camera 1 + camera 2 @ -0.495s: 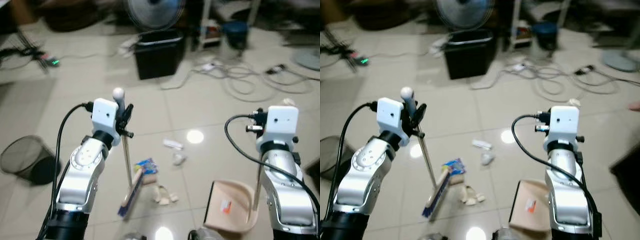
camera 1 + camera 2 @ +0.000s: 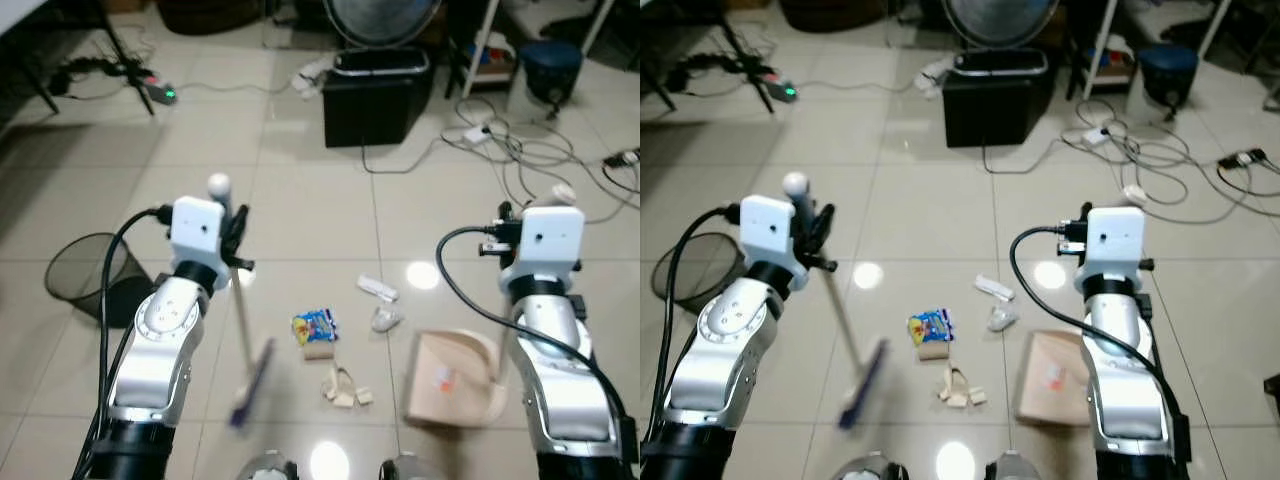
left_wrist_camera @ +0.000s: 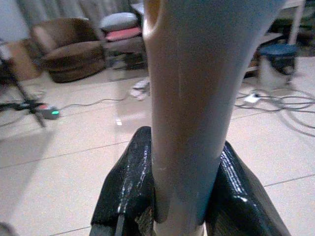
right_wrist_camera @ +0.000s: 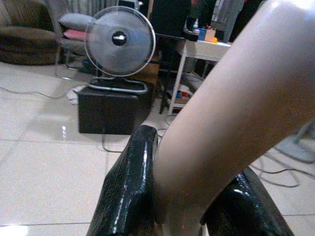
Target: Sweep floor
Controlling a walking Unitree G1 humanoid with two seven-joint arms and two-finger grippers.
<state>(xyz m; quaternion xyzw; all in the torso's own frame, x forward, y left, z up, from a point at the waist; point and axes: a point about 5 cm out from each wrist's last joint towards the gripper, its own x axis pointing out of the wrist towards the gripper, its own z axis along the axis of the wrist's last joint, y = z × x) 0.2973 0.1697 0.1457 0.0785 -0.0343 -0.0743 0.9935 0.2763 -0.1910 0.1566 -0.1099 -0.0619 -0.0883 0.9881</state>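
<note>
Both silver arms are raised in front of the body, bent at the elbow, wrists turned upward. The left gripper (image 3: 179,196) is clamped on the broom handle (image 2: 240,300), a black finger pressed to each side of the pale shaft. The pole slants down to the blurred purple broom head (image 2: 250,385) on the tiles, left of the litter. The right gripper (image 4: 182,196) is closed around the beige handle of the dustpan (image 2: 450,380), which rests on the floor just right of the debris.

The tiled floor (image 2: 300,210) is open between the arms and the black bin (image 2: 378,95) — a fan (image 4: 119,39) stands on top of it. Tangled cables (image 2: 520,150) border the right side, and a mesh wastebasket (image 2: 85,275) lies tipped on the left.

Between broom and dustpan sit a blue snack packet (image 2: 315,325), crumpled white paper (image 2: 378,290) and small beige scraps (image 2: 345,390). The packet's printing and the orange label on the dustpan are too small to read.
</note>
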